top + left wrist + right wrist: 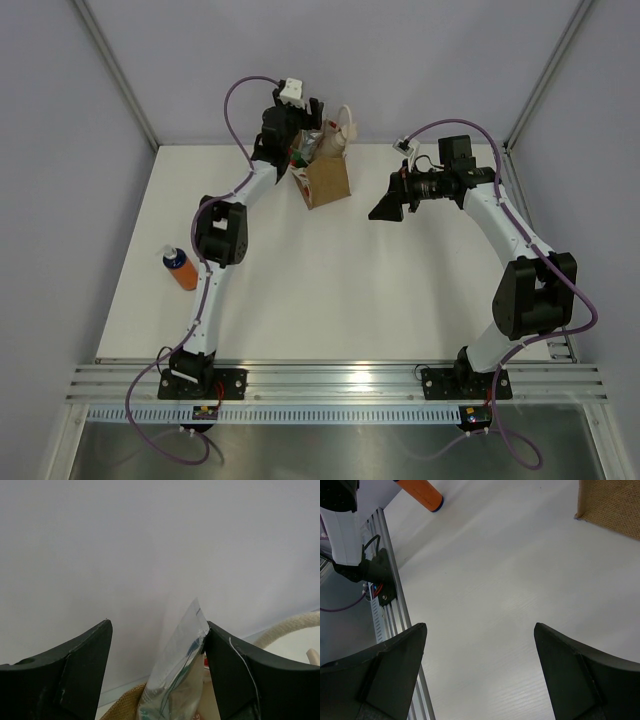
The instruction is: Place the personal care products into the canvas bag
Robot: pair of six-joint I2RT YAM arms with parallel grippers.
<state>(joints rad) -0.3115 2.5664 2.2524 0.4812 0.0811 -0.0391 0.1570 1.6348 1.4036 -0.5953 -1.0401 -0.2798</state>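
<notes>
The canvas bag (328,180) stands at the back of the table, its cream handles (345,125) looped up. My left gripper (305,135) hangs over the bag's mouth. In the left wrist view its jaws (157,624) stand open around the silvery squeeze tube (177,675), which sticks up out of the bag's woven rim (125,705) and leans on the right finger only. A bit of green and red (297,157) shows in the bag's mouth. The orange bottle with the blue cap (181,269) stands alone at the table's left. My right gripper (385,208) is open and empty, to the right of the bag.
The right wrist view looks down on bare white table, with the orange bottle (420,492) at its top left, a bag corner (612,502) at its top right and the aluminium rail (395,610) on the left. Grey walls close the table's back and sides.
</notes>
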